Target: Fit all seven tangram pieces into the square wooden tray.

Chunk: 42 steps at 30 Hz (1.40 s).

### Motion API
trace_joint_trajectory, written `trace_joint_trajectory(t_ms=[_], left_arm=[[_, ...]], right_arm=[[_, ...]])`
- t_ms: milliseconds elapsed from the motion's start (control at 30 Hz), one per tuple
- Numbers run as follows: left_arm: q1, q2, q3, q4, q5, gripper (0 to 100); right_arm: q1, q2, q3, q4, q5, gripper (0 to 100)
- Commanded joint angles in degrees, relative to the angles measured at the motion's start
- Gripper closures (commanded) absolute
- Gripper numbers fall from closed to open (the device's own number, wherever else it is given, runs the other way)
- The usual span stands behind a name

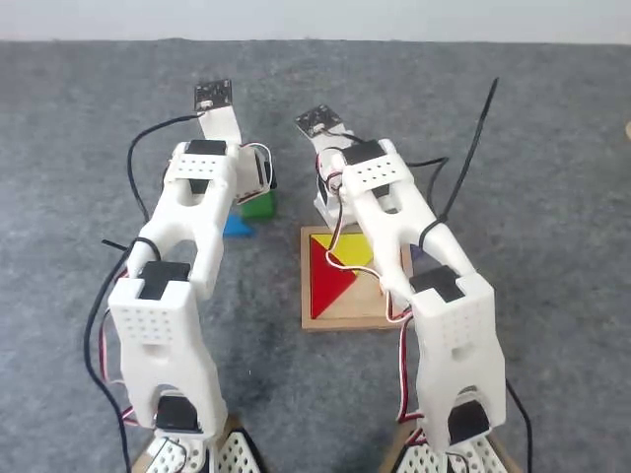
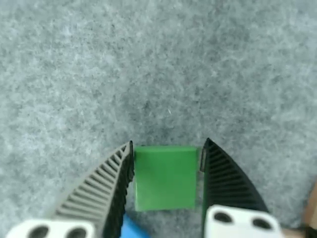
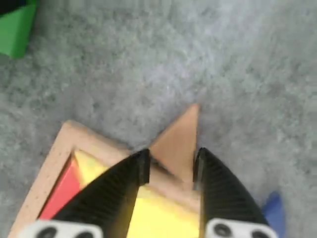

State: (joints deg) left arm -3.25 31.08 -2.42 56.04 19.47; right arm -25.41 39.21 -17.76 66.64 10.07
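My left gripper [image 2: 168, 145] pinches the green square [image 2: 166, 178]. My right gripper [image 3: 171, 152] clamps a tan triangle [image 3: 179, 136] over the tray [image 3: 55, 163] rim — red piece [image 3: 62, 191] and yellow piece [image 3: 153, 213] inside, blue piece [image 2: 131, 229] touching the green.

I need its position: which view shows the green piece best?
The left wrist view: the green piece shows its whole top face, inside the left gripper. The high view shows part of it; the right wrist view, a corner.
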Motion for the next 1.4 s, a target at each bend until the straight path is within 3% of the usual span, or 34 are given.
trace_joint_trajectory(t_ms=[0, 333, 500, 967, 1233, 1367], left_arm=[[0.2, -1.8, -0.2, -1.1, -0.8, 78], [0.2, -1.8, -0.2, -1.1, -0.8, 78], [0.2, -1.8, -0.2, -1.1, -0.8, 78], [0.2, -1.8, -0.2, -1.1, -0.8, 78], [0.3, -1.8, -0.2, -1.1, -0.8, 78], [0.3, -1.8, -0.2, -1.1, -0.8, 78]], right_arm=[[0.7, -0.2, -0.5, -2.4, -0.2, 83.6], [0.7, -0.2, -0.6, -3.6, -0.2, 83.8], [0.7, -0.7, -3.7, -3.0, -0.3, 91.0], [0.7, -2.4, -8.0, 2.5, -2.1, 90.2], [-0.7, -3.1, -7.9, 0.0, -8.7, 68.4], [-1.4, -2.7, -7.6, -3.9, -9.0, 65.4]])
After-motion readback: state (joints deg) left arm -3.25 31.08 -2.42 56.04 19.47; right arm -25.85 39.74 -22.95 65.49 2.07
